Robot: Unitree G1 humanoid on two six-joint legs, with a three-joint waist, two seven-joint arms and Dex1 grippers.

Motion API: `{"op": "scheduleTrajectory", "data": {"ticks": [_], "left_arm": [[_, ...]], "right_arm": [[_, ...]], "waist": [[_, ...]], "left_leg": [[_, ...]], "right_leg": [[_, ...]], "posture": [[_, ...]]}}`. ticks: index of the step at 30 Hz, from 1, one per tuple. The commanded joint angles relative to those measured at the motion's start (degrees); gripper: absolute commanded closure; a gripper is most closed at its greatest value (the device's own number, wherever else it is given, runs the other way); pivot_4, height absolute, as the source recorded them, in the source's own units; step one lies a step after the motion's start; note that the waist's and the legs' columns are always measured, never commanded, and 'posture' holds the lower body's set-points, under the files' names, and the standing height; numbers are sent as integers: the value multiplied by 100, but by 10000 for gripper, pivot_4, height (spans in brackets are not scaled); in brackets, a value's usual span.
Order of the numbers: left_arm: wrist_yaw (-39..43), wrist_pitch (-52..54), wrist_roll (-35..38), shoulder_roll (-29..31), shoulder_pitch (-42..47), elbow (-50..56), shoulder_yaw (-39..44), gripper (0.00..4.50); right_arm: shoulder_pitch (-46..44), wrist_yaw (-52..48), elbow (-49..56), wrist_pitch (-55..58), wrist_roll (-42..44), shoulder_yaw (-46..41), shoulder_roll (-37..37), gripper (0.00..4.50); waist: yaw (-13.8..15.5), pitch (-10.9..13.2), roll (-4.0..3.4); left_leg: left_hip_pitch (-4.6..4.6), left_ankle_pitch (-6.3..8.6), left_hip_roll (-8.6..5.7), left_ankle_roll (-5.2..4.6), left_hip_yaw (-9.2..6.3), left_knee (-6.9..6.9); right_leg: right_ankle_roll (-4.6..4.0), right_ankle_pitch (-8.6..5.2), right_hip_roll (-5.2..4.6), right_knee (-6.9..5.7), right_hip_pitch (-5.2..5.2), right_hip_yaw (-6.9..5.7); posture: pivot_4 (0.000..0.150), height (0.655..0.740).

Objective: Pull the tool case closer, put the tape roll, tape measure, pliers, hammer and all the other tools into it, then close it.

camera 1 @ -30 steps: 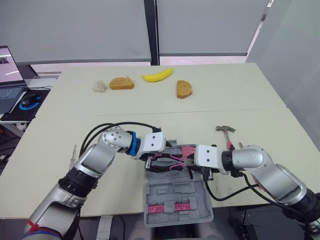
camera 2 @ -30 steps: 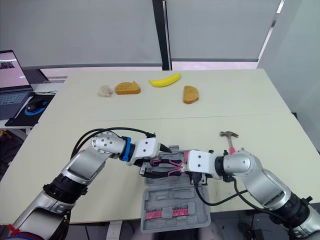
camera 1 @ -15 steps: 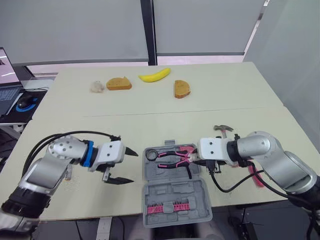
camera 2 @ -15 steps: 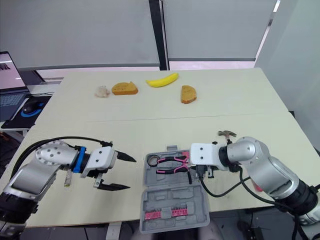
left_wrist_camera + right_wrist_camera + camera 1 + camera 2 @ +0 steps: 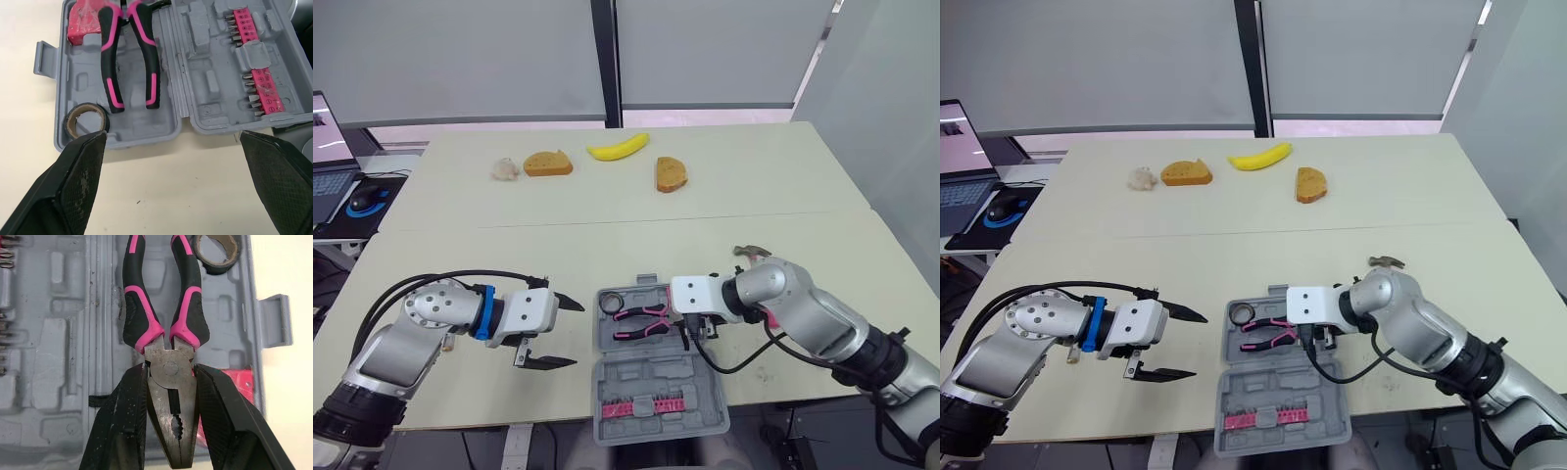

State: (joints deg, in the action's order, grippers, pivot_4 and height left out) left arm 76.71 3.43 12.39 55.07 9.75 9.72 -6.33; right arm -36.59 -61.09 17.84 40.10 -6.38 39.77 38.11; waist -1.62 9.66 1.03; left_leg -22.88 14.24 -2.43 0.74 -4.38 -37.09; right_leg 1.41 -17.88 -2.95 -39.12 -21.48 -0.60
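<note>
Pink-handled pliers point(image 5: 138, 318) are lying over the open tool case point(image 5: 656, 377) at the table's point(image 5: 607, 235) near edge. My right gripper point(image 5: 169, 374) is clamping their head, and my left gripper point(image 5: 578, 333) is hanging spread wide beside the case.

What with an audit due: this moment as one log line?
left gripper open, beside case; right gripper shut on pliers in case; hammer on table

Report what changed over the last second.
The left gripper left the case and pulled back to the robot's left, fingers open. The right gripper slid leftward over the case, shut on the head of the pliers, which now lie in it. The case, the tape roll inside it, the hammer and the banana stayed put.
</note>
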Motion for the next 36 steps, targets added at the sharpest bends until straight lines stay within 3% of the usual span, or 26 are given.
{"op": "scheduleTrajectory", "data": {"ticks": [1,25,27,33,36], "left_arm": [[-41,-22,-14,58,-4,172,71,0],[-193,-8,-133,-103,68,155,-87,0],[-205,-3,-141,-126,83,147,-85,0],[-271,37,-121,-147,76,147,-63,0],[-283,41,-117,-142,65,142,-53,0]], "right_arm": [[-93,63,-59,-205,-153,-31,-129,32788],[86,90,-742,-143,-387,16,-814,32788],[66,73,-743,-157,-351,-46,-814,25601],[-18,-199,-240,37,101,-473,-779,11740],[-34,-102,-167,-202,308,-721,-922,11740]], "waist": [[0,0,0],[-2,0,0],[-3,0,0],[-3,0,0],[-3,0,0]], "left_leg": [[0,0,0,0,1,0],[2,0,0,0,1,0],[2,0,0,0,0,0],[2,0,0,0,0,-1],[2,0,1,0,-1,0]], "right_leg": [[0,0,0,0,0,1],[0,0,2,-6,-3,2],[0,0,2,-6,-2,1],[0,0,2,-6,-3,2],[0,0,2,-6,-2,1]], "posture": [[1500,7400],[1500,7400],[1500,7400],[1500,7400],[1500,7400]]}}
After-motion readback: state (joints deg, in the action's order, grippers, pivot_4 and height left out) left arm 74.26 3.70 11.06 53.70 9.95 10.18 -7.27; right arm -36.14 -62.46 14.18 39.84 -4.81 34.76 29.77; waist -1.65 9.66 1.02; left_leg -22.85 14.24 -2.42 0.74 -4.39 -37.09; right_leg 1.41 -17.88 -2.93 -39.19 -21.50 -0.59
